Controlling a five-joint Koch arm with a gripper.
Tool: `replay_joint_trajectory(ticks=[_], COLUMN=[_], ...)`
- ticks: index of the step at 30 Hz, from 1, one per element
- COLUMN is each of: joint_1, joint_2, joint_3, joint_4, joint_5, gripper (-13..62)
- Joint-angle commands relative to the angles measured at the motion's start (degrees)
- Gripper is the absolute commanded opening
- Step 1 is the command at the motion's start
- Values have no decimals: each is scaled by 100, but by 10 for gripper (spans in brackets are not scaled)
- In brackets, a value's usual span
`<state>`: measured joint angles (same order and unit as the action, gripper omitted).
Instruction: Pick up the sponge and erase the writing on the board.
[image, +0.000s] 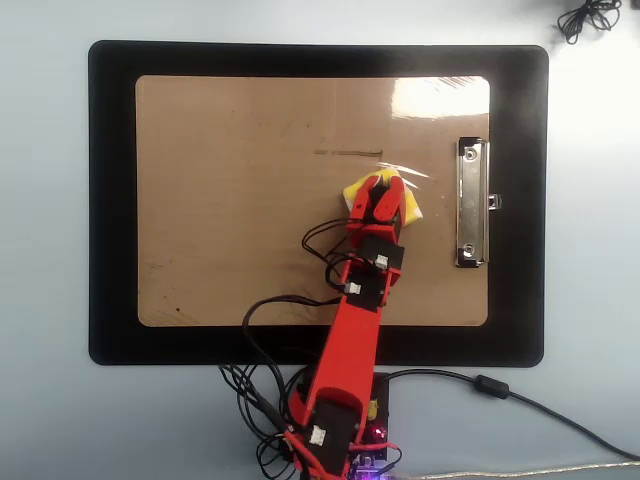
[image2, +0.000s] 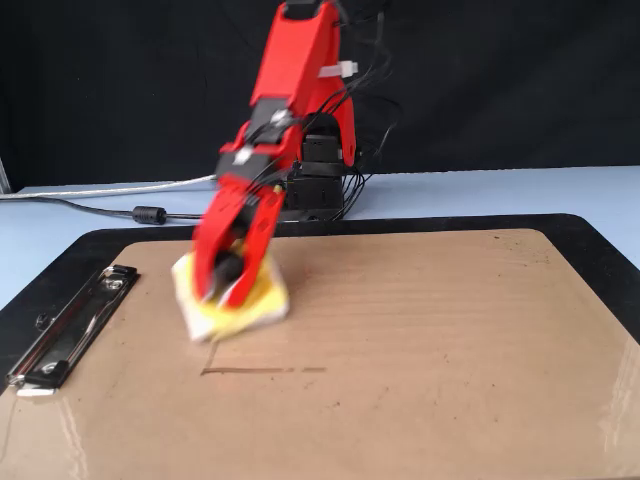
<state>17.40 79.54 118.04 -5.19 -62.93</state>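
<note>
Yellow foam shows on both sides of my pincer (image: 383, 190), which is closed around the black knob of the sponge (image: 409, 211) and presses it flat against the board (image: 230, 200). In the overhead view the sponge sits directly under my red jaws, only its yellow and whitish corners poking out to the left and right of them, near the silver clip (image: 473, 202) at the right end of the board but apart from it. In the fixed view my pincer (image2: 222, 285) is blurred, yet the knob can be made out between the two jaws, with the sponge (image2: 232, 305) spreading below and around them, its pale edge down on the brown sheet, to the right of the clip (image2: 70, 326). What shows of the writing (image: 348, 153) is a thin dark line, just above the sponge in the overhead view; in the fixed view that line (image2: 262, 370) runs just in front of the sponge, close to its lower edge. The board lies on a black mat (image: 110, 200), which rests on the pale blue surface (image: 45, 250), and my red arm (image: 352, 330) reaches over the near edge of the board with loose black cables (image: 320, 240) beside it.
</note>
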Motion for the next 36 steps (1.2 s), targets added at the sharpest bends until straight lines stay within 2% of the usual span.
replay_joint_trajectory(ticks=[1, 5, 7, 10, 13, 16, 21, 22, 24, 31, 34, 36], joint_1=[62, 97, 97, 70, 114, 281, 387, 378, 360, 237, 185, 211], joint_2=[97, 1916, 2435, 2136, 659, 729, 3384, 3533, 3393, -369, -316, 510], joint_3=[202, 1907, 2602, 2109, 712, 677, 3067, 3296, 3120, -589, -580, 352], joint_4=[53, 70, 62, 18, 53, 105, 141, 149, 97, 114, 176, 149], joint_5=[9, 9, 9, -9, 9, 18, 0, 0, -26, -26, -18, 0], gripper=[-80, -80, -79, -80, -80, -80, -80, -80, -79, -80, -80, -80])
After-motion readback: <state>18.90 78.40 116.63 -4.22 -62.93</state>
